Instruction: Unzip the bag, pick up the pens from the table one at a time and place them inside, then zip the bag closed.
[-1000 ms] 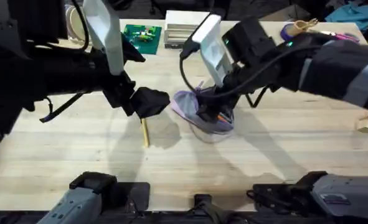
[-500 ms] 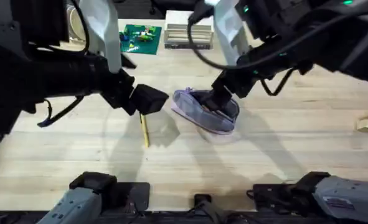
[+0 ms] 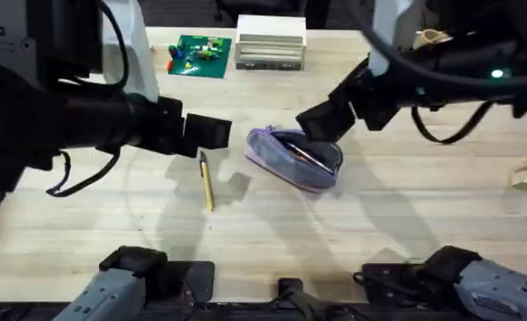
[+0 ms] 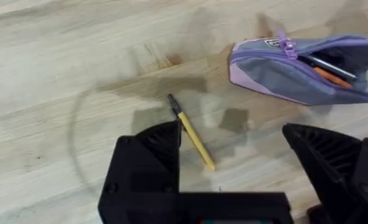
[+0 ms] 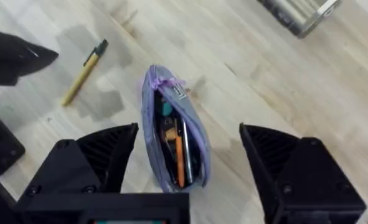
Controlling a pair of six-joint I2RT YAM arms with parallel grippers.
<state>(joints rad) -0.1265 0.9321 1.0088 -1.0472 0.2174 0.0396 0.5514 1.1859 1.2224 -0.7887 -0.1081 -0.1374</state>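
Bag (image 3: 296, 159) lies on the bench (image 3: 379, 223) just right of centre in the overhead frame, zip open along its top, w/ pens inside (an orange one and a couple of dark ones, seen in the right wrist view (image 5: 174, 149)). Lilac body, grey side panel facing the left wrist cam (image 4: 296, 70).

One pen (image 3: 207, 181) is on the bench, left of the bag and apart from it, lying roughly vertical in the overhead frame, dark tip toward the top. Yellowish-tan shaft; also seen in left wrist view (image 4: 192, 132) and right wrist view (image 5: 84, 72).

Left claw (image 3: 211, 134) sits just above the pen's dark end in the overhead frame, released, fingers spread wide, nothing btwn them (image 4: 243, 177). Not touching the pen as far as can be told.

Right claw (image 3: 321, 120) hangs over the bag's upper right edge, also released, fingers wide apart w/ the bag seen btwn them from above (image 5: 190, 168).

Top of overhead frame: green board (image 3: 200, 55) w/ small coloured bits, and a white box (image 3: 270, 49) beside it.
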